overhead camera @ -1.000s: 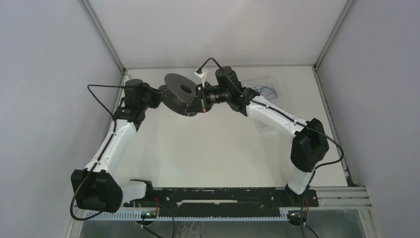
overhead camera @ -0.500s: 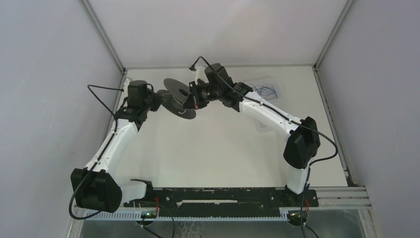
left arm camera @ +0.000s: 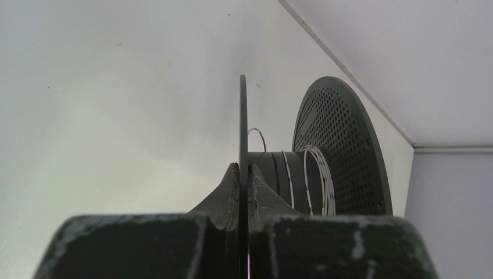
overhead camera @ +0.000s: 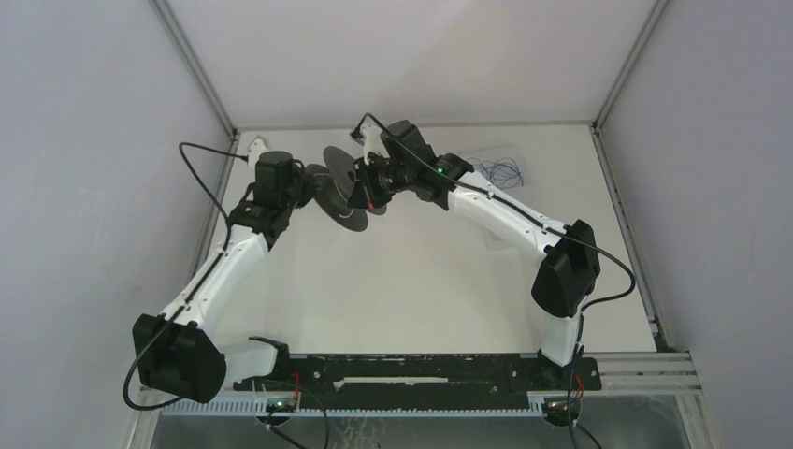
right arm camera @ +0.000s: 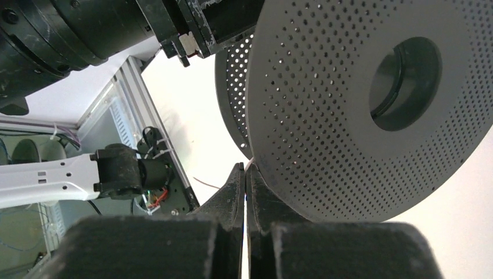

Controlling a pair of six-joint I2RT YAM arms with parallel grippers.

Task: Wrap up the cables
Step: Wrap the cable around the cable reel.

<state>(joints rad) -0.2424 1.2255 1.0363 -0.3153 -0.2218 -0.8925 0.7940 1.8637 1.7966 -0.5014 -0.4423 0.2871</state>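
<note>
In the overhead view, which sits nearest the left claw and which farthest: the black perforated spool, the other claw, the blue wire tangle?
1. Black perforated spool: clamped in the left gripper.
2. Right gripper: just past the spool, on its right, pinching the thin whitish cable.
3. Tangle of thin blue wire: far right, near the table's back.
</note>
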